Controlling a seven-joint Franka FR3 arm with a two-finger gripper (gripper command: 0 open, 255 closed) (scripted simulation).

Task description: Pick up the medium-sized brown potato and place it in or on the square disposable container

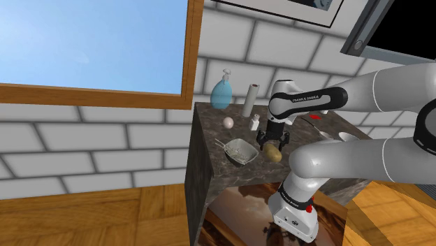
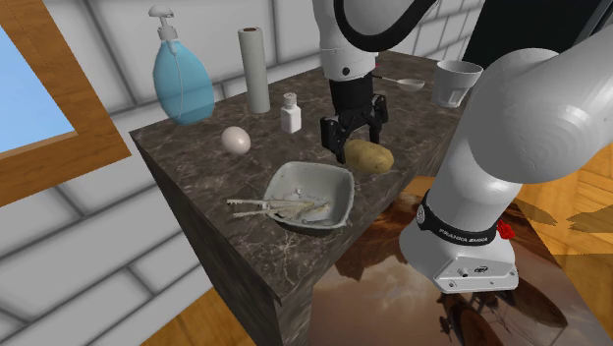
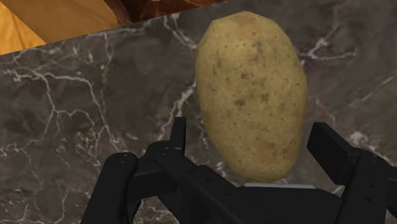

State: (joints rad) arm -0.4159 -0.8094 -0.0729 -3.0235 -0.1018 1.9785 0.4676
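A brown speckled potato lies on the dark marble counter, close to its front edge. My black gripper hangs open just above it, one finger on each side of the potato's near end, neither touching it. In the second exterior view the gripper stands over the potato, with the pale square container right beside them, holding some thin pale utensils. The shoulder view has the gripper, the potato and the container together near the counter's front.
At the back of the counter stand a blue soap dispenser, a tall pale roll and a small white shaker. An egg lies behind the container. A white cup and a spoon sit further along.
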